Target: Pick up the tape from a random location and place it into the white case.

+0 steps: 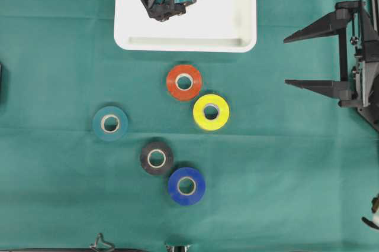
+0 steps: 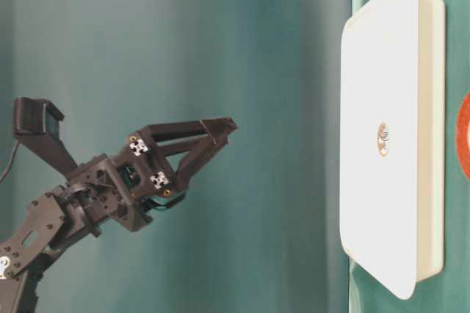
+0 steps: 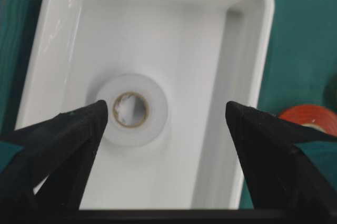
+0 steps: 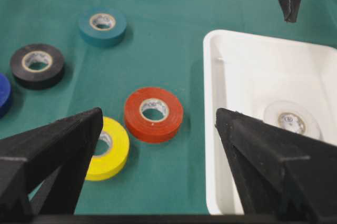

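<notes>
A white roll of tape (image 3: 134,110) lies flat on the floor of the white case (image 1: 186,44), about midway between its left and right sides as the overhead view shows it, where the left arm mostly covers it. In the left wrist view the roll sits well inside the rim, its cardboard core facing up, apart from every wall. The left pincer (image 3: 167,124) hangs above the case with its jaws spread wide; the roll shows between the two black fingers (image 3: 68,140) and neither finger touches it. The table-level view shows this pincer raised off the case and holding nothing.

The right pincer (image 1: 299,60) is at the right edge of the bench (image 1: 284,163), well apart from the case, with its jaws spread wide and nothing between them.

Five more rolls lie flat on the green cloth of the bench below the case. The red roll (image 1: 184,81) is nearest the case, just below its lower rim. The yellow roll (image 1: 211,112) lies just beside the red one, lower and to the right, touching it or nearly so. The teal roll (image 1: 110,123) sits alone to the left. The black roll (image 1: 157,158) and the blue roll (image 1: 186,186) lie close together at the bottom, the blue lower and to the right.
</notes>
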